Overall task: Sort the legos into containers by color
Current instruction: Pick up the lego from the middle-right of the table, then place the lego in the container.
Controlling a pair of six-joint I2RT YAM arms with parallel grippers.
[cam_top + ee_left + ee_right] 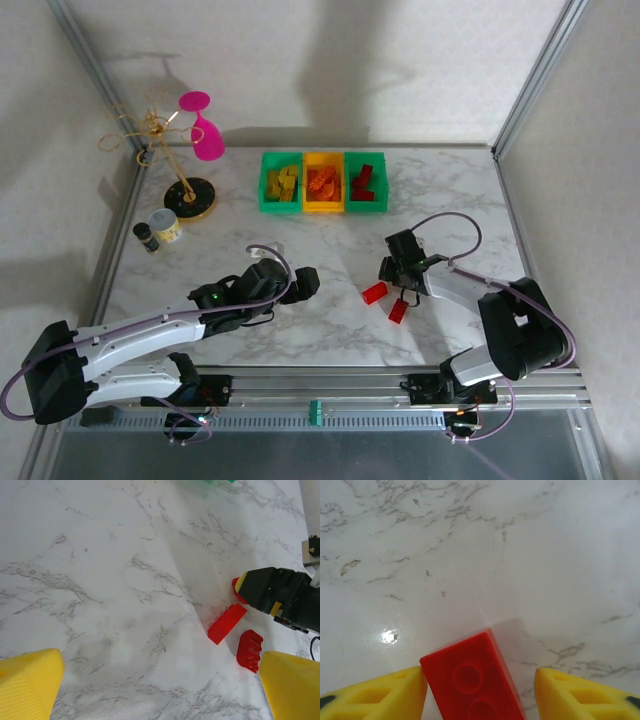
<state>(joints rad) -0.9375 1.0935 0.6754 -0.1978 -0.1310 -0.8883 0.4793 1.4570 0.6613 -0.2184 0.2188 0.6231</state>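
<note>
Three containers stand in a row at the back: a green one (280, 184) with yellow legos, a yellow-orange one (323, 184) with orange legos, and a green one (365, 183) with red legos. My right gripper (389, 268) (480, 685) is low over the table, jaws open around a red brick (465, 672). The left finger (395, 690) touches the brick and the right finger (570, 690) stands apart from it. A red brick (375, 292) (227, 623) and a curved red piece (398, 311) (249, 650) lie loose nearby. My left gripper (303, 284) (160, 665) is open over bare table.
At the back left stand a gold wire stand (188, 196) with a pink glass (205, 128), a small round cup (165, 226) and a dark little bottle (146, 236). Metal frame posts run along both table sides. In the left wrist view the right gripper's black body (280, 592) is close to the loose red pieces.
</note>
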